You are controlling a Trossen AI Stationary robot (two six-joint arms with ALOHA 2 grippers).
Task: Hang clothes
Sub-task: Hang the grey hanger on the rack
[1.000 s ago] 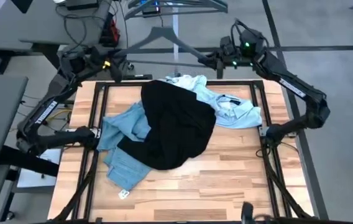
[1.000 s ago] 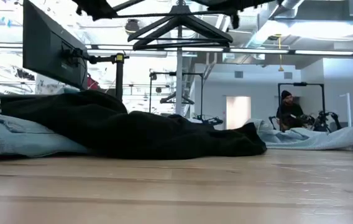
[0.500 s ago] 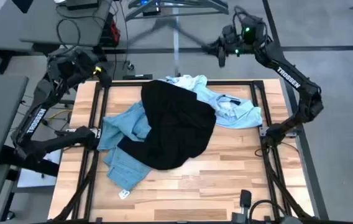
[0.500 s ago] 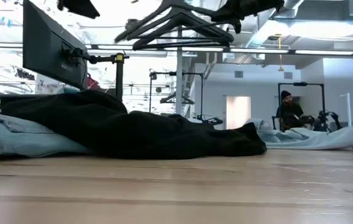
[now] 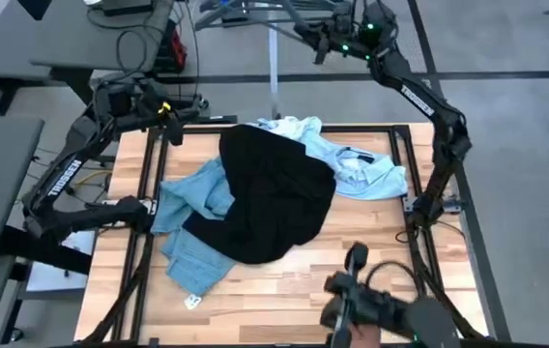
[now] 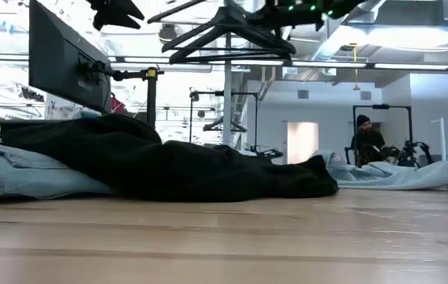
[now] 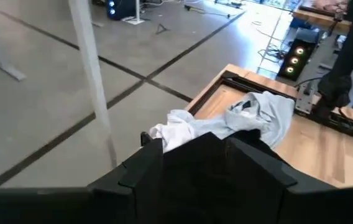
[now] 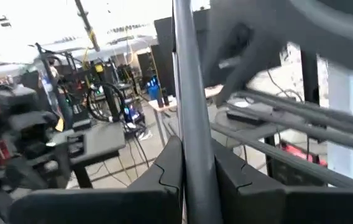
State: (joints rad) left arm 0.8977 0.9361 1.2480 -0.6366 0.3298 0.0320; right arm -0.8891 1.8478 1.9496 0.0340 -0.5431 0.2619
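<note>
Denim jeans (image 5: 189, 232), pale and rumpled, lie nearest on the wooden slatted surface (image 5: 294, 290), left of centre. Over them sprawls the black t-shirt (image 5: 273, 193), soft and matte; the pale collared shirt (image 5: 352, 164) spreads behind, to the right. The low view shows a person (image 6: 366, 140) across the room. Left hand (image 5: 170, 121) hovers at the far-left corner, grip unclear. Right hand (image 8: 192, 168), beyond the far edge, grips a smooth grey hanger bar (image 8: 189, 93).

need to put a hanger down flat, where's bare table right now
Bare wood runs along the table's near edge below the black t-shirt and jeans, and below the pale shirt. The middle and far edge are crowded with clothes.
</note>
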